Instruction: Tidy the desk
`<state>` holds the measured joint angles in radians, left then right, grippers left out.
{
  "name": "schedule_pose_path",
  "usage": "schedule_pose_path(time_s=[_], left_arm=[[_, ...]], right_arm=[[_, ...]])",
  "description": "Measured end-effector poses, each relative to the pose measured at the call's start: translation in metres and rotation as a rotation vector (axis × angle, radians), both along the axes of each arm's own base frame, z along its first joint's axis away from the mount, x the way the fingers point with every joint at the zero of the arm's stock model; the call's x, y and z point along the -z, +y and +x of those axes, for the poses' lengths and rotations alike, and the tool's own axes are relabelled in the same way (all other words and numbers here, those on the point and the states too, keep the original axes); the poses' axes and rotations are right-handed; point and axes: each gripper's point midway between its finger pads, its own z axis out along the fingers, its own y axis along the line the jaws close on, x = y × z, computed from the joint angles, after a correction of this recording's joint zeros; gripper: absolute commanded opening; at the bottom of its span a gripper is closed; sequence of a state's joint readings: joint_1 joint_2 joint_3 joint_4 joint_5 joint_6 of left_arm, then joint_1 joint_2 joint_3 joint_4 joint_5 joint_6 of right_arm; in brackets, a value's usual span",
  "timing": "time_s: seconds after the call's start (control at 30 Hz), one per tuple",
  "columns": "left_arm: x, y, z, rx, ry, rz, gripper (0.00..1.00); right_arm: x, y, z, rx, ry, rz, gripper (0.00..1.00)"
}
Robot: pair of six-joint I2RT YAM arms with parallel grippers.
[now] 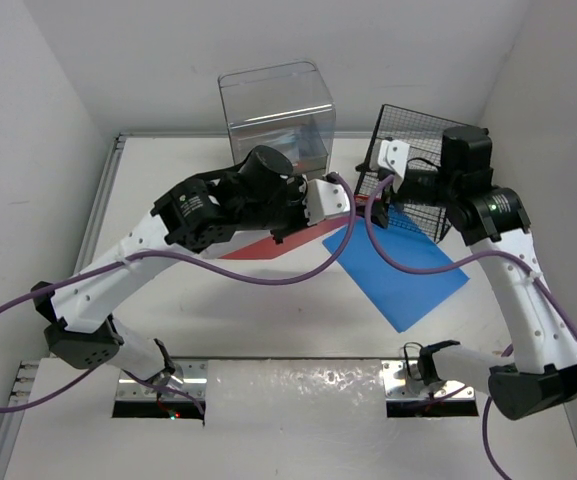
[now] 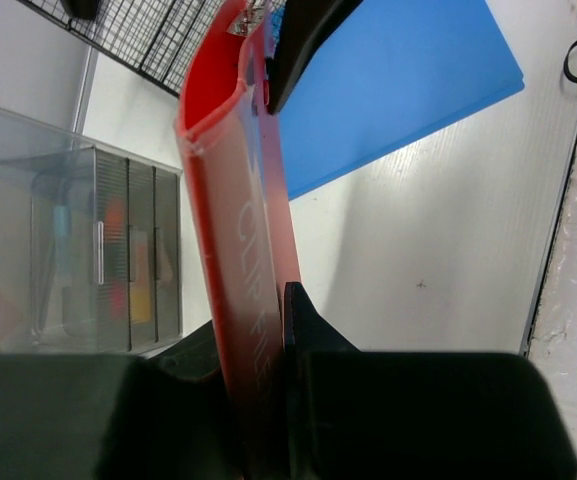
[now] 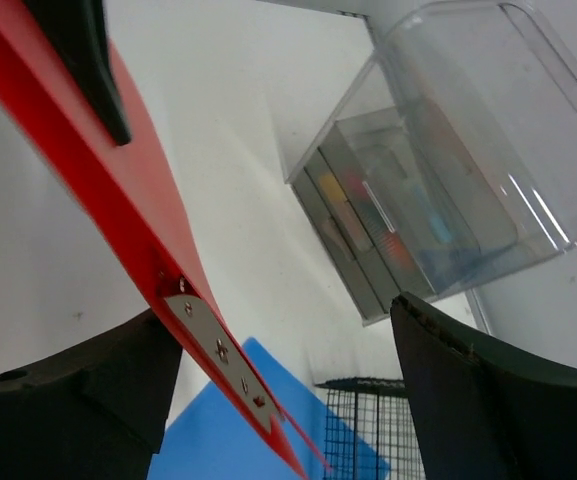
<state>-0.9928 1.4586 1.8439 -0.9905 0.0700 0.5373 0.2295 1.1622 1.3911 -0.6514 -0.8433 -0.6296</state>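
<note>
The large white desk [image 1: 268, 310] with silvery edge rails lies below both arms; over its far half the left gripper [image 2: 258, 335] clamps a red plastic clip file [image 2: 248, 230], its metal-tipped end between the wide-apart jaws of the right gripper [image 3: 278, 310], near a flat blue folder [image 1: 398, 270]

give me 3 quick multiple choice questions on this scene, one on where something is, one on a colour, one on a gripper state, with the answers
1. Where on the desk is the blue folder? A left half B right half C far left corner
2. What colour is the file in the left gripper? A green B yellow C red
3. The right gripper is A open B shut on the folder C out of view

Answers: 1 B, it lies flat by the right arm; 2 C, red shows between the shut fingers; 3 A, its fingers stand wide apart around the file's end.
</note>
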Motion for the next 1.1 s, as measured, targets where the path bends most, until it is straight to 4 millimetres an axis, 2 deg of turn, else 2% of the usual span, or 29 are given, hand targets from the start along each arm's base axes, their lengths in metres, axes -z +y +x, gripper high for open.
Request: schedule_pose_path(time_s=[0.07, 0.27, 0.33, 0.37, 0.43, 0.53, 0.6, 0.63, 0.8, 0.83, 0.87, 0.9, 0.93, 1.0, 1.1], left_arm=[[0.000, 0.001, 0.002, -0.008, -0.003, 0.002, 0.00], [-0.005, 0.003, 0.002, -0.012, -0.009, -0.004, 0.00], [-0.009, 0.003, 0.002, -0.012, -0.014, -0.014, 0.00], [-0.012, 0.003, 0.002, -0.012, -0.018, -0.019, 0.00], [-0.015, 0.003, 0.003, -0.014, -0.023, -0.026, 0.00], [-0.017, 0.003, 0.003, -0.018, -0.026, -0.028, 0.00], [-0.016, 0.005, 0.004, -0.026, -0.025, -0.022, 0.00], [-0.015, 0.005, 0.005, -0.033, -0.026, -0.017, 0.00], [-0.009, 0.008, 0.014, -0.083, -0.026, 0.005, 0.02], [-0.009, 0.009, 0.016, -0.092, -0.028, 0.006, 0.14], [-0.008, 0.009, 0.018, -0.103, -0.032, 0.006, 0.44], [-0.007, 0.009, 0.021, -0.114, -0.042, 0.008, 0.54], [-0.007, 0.007, 0.024, -0.125, -0.047, 0.001, 0.76], [-0.003, 0.006, 0.028, -0.142, -0.057, 0.002, 0.99], [0.003, 0.006, 0.033, -0.173, -0.056, 0.008, 1.00]], right_arm=[[0.005, 0.007, -0.002, -0.032, 0.018, -0.016, 0.67], [0.028, 0.016, -0.011, -0.103, 0.089, -0.051, 0.60], [0.032, 0.016, -0.015, -0.119, 0.101, -0.059, 0.52], [0.033, 0.016, -0.017, -0.127, 0.107, -0.060, 0.48], [0.035, 0.017, -0.020, -0.139, 0.116, -0.062, 0.29], [0.037, 0.020, -0.023, -0.151, 0.127, -0.059, 0.22], [0.039, 0.023, -0.023, -0.145, 0.144, -0.048, 0.13], [0.042, 0.024, -0.023, -0.140, 0.157, -0.043, 0.00], [0.052, 0.026, -0.020, -0.108, 0.200, -0.034, 0.00], [0.053, 0.025, -0.019, -0.098, 0.200, -0.037, 0.00], [0.053, 0.025, -0.018, -0.088, 0.197, -0.040, 0.00], [0.054, 0.024, -0.017, -0.077, 0.192, -0.044, 0.00], [0.054, 0.022, -0.016, -0.059, 0.187, -0.055, 0.00], [0.058, 0.017, -0.014, -0.028, 0.186, -0.085, 0.00], [0.059, 0.007, -0.010, 0.023, 0.193, -0.146, 0.00]])
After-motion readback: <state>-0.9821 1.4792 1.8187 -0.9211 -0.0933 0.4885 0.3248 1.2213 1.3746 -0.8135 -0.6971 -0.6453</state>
